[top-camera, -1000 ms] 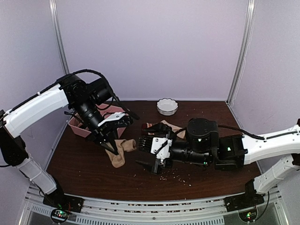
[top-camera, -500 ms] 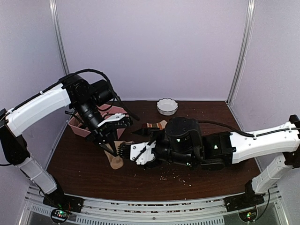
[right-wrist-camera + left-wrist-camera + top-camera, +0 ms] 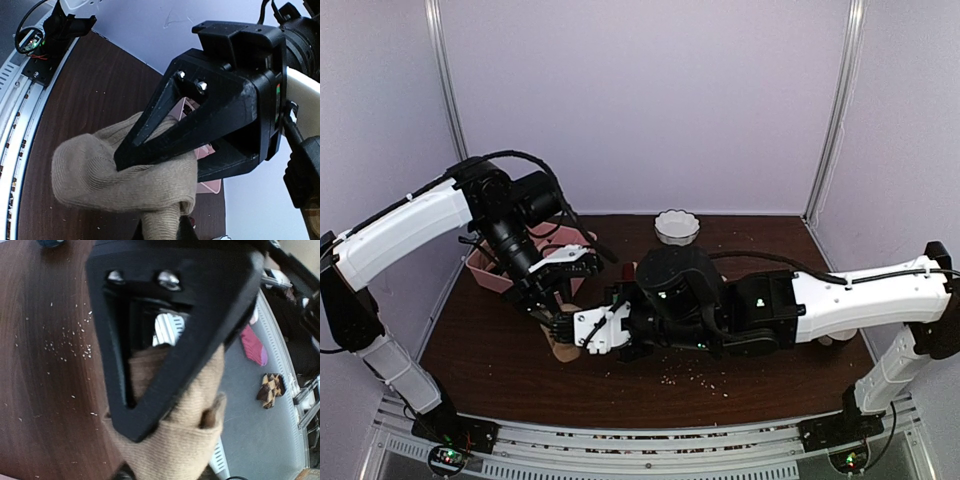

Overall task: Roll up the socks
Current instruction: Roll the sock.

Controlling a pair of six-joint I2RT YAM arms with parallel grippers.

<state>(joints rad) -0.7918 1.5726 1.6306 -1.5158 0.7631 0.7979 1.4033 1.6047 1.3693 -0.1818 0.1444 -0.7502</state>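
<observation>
A tan ribbed sock (image 3: 566, 350) is held bunched above the brown table, left of centre, with both grippers at it. My right gripper (image 3: 570, 330) reaches in from the right. In the right wrist view it is shut on a rolled part of the tan sock (image 3: 100, 175) at the bottom edge. My left gripper (image 3: 553, 310) comes down from above and presses into the same sock (image 3: 185, 440). The cloth hides how far its jaws stand apart. The right arm covers nearly all of the striped sock; only a scrap (image 3: 629, 269) shows behind its wrist.
A pink tray (image 3: 483, 270) stands at the back left behind the left gripper. A white scalloped bowl (image 3: 677, 227) sits at the back centre. Crumbs (image 3: 695, 375) are scattered in front of the right arm. The table's near edge and metal rail run along the front.
My right arm has swung left across the table to the tan sock, and its jaws have gone from wide open to shut on it. The left arm has barely moved.
</observation>
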